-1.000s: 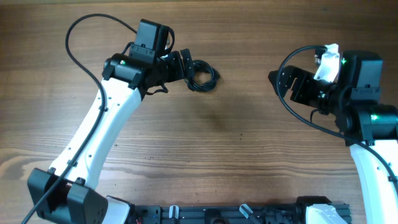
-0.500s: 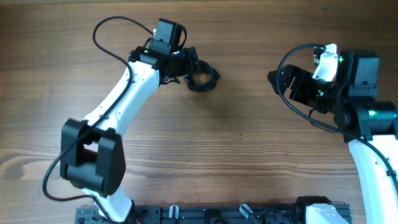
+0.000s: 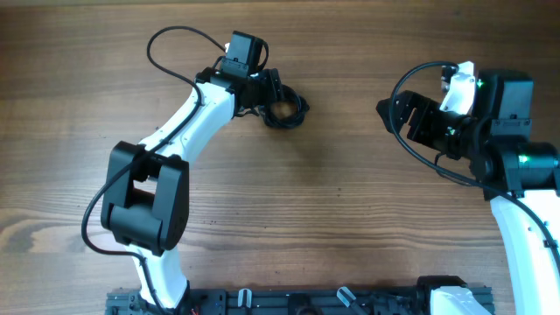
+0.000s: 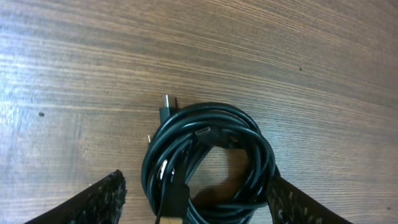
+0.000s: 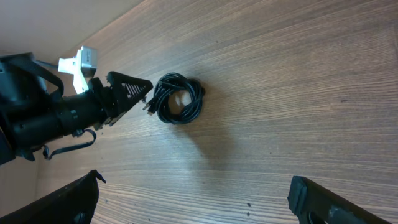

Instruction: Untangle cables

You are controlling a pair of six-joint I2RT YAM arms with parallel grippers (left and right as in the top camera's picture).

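The cables [image 3: 285, 108] lie as one small coiled black bundle on the wooden table, near the middle, toward the far side. In the left wrist view the cables [image 4: 208, 162] fill the space between my fingers, with a small plug poking out at the top and a gold-tipped plug at the bottom. My left gripper [image 3: 273, 101] is open and hovers above the bundle. Its right finger [image 4: 292, 202] is above the coil; its left finger [image 4: 99, 199] stands a little apart. My right gripper [image 3: 391, 122] hovers open and empty at the right, far from the cables [image 5: 179, 99].
A black rail [image 3: 306, 302] runs along the table's near edge between the arm bases. The left arm's thick black wire [image 3: 175, 39] loops up behind its wrist. Bare wood lies between the two grippers.
The left arm has folded at the elbow with its gripper still at the bundle, and its fingers have narrowed above the coil. The bundle and the right arm have not moved.
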